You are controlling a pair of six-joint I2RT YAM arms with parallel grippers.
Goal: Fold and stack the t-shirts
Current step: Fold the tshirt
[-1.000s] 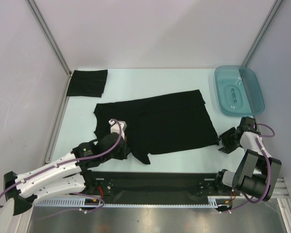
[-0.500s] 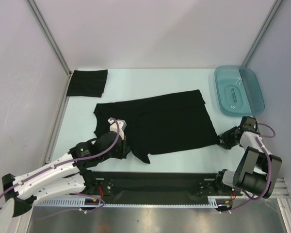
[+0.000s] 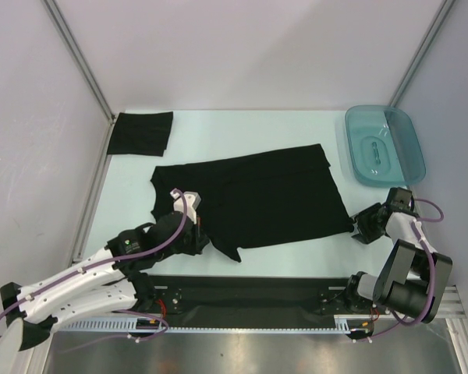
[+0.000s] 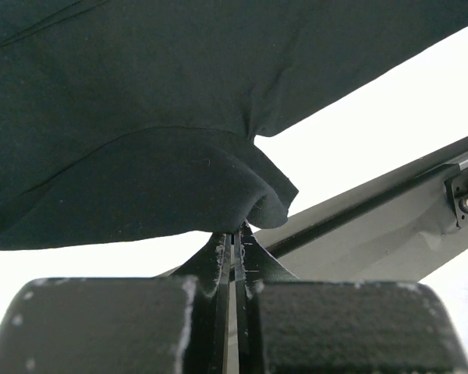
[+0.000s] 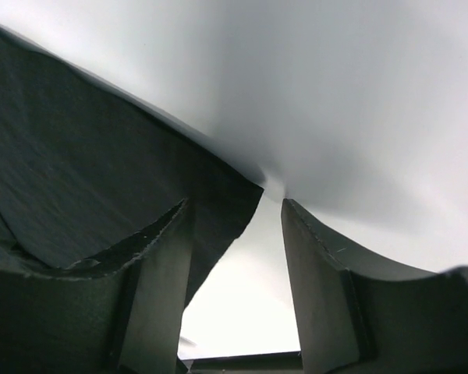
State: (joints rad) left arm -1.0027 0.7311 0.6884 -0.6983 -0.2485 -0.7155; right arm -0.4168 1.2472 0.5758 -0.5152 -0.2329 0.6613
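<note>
Left wrist view: left gripper [image 4: 235,238] clenched on shirt [image 4: 140,93] fold; right gripper [image 5: 235,234] released, so seat the corner deeper before closing

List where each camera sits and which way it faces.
Top external: above and behind the arms, looking down at the table; shows both arms, spread shirt, folded shirt, tray.
Left wrist: on the left arm, looking along the left gripper, shut on the spread shirt's edge.
Right wrist: low over the table, looking along the open right gripper at that shirt's corner.
Shared: all three show the spread shirt.
</note>
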